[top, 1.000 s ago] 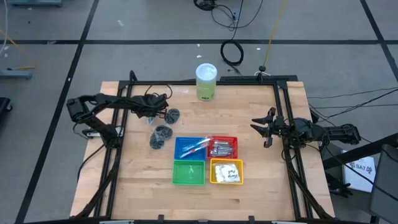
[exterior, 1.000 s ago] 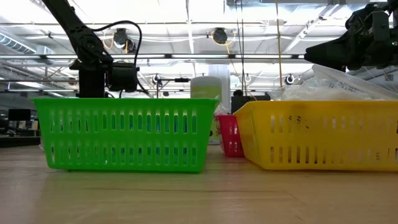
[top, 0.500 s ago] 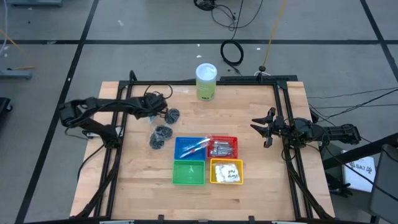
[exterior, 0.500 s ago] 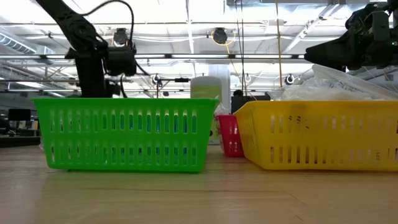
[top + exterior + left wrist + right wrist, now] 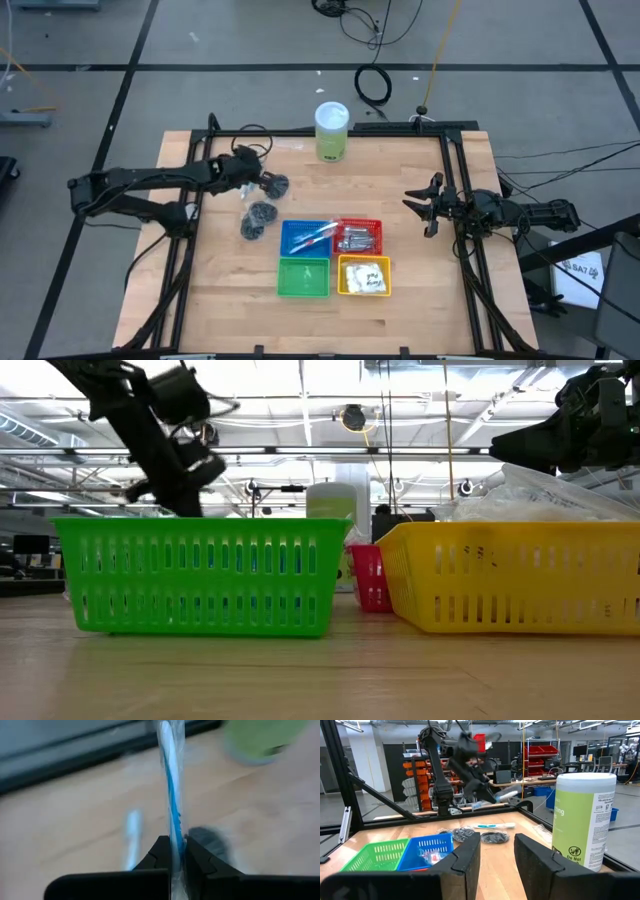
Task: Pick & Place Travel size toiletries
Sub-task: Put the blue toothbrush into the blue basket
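The wooden table (image 5: 230, 290) sits inside a black frame on a grey floor crossed by dark lines, with a coiled cable at 12 o'clock beyond the table's far edge. In the low view a workshop with ceiling lights and shelving lies behind the table.

The left arm reaches in from 9 o'clock, and the left gripper (image 5: 243, 176) is over the far-left part of the table, its fingers pinched tight on a clear-wrapped blue-and-white stick (image 5: 172, 795). The right gripper (image 5: 428, 209) waits at 3 o'clock by the table's edge, its fingers partly apart with nothing between them.

A tall green cylinder with a white lid (image 5: 331, 131) stands at 12 o'clock. Four baskets sit together just toward 6 o'clock of the centre: the blue basket (image 5: 305, 238) holds more sticks, the red basket (image 5: 359, 236) holds silver tubes, the yellow basket (image 5: 364, 276) holds white sachets, and no item shows in the green basket (image 5: 303, 277). Two dark puffs (image 5: 258, 220) lie on the wood at 10 o'clock of the baskets, near a third puff (image 5: 277, 184) beside the left gripper.

Compared with a second ago, the left arm's elbow has swung farther out toward 9 o'clock, and in the low view the gripper sits higher and tilted. The right arm, baskets and puffs have not moved.
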